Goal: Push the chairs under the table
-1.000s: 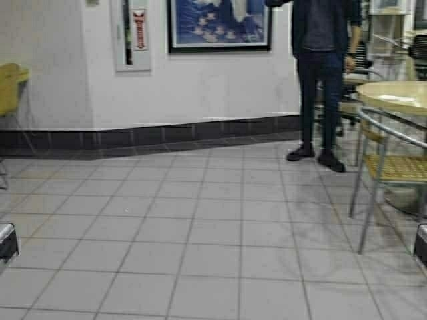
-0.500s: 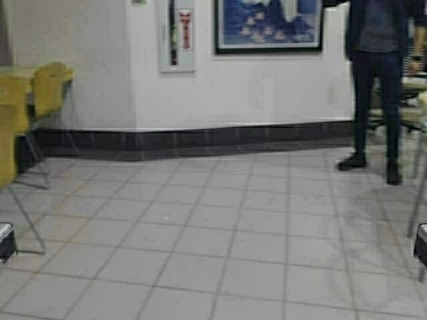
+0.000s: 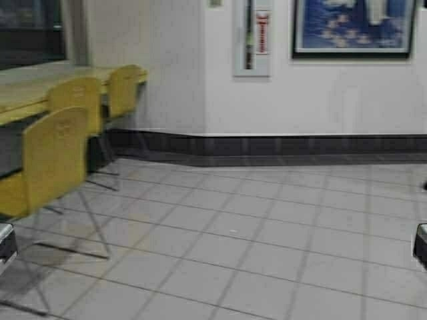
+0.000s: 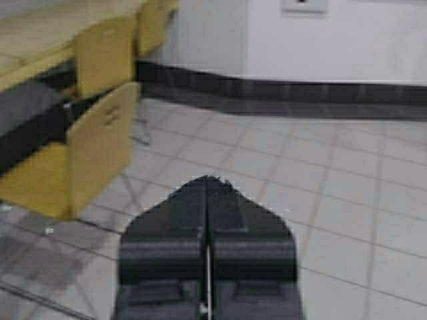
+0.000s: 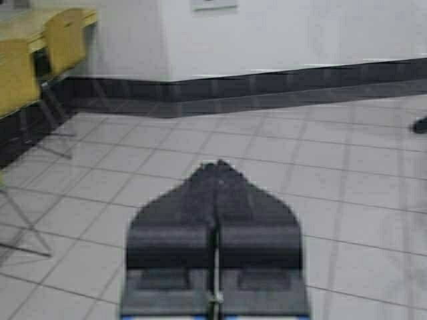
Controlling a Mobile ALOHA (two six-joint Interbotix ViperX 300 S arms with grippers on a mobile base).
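Observation:
Three mustard-yellow chairs stand in a row along the left. The nearest chair (image 3: 47,163) (image 4: 93,157) is pulled out from the table (image 3: 30,90) (image 4: 40,40), its seat out over the tiles. The middle chair (image 3: 77,103) (image 4: 107,53) and the far chair (image 3: 125,87) (image 4: 152,23) sit closer to the counter edge. My left gripper (image 4: 208,180) is shut and empty, held over the floor to the right of the nearest chair. My right gripper (image 5: 217,163) is shut and empty too, over bare tiles. In the high view only a corner of each arm shows at the lower edges.
A white wall with a dark baseboard (image 3: 280,147) runs across the back. A framed blue picture (image 3: 353,27) and a narrow wall cabinet (image 3: 252,37) hang on it. Grey floor tiles (image 3: 267,233) spread ahead. A dark shoe (image 5: 420,124) shows at the far right.
The robot has turned left: the wall and picture slid right in the high view, the person and the round table left the view, and the yellow chairs and table came in at the left.

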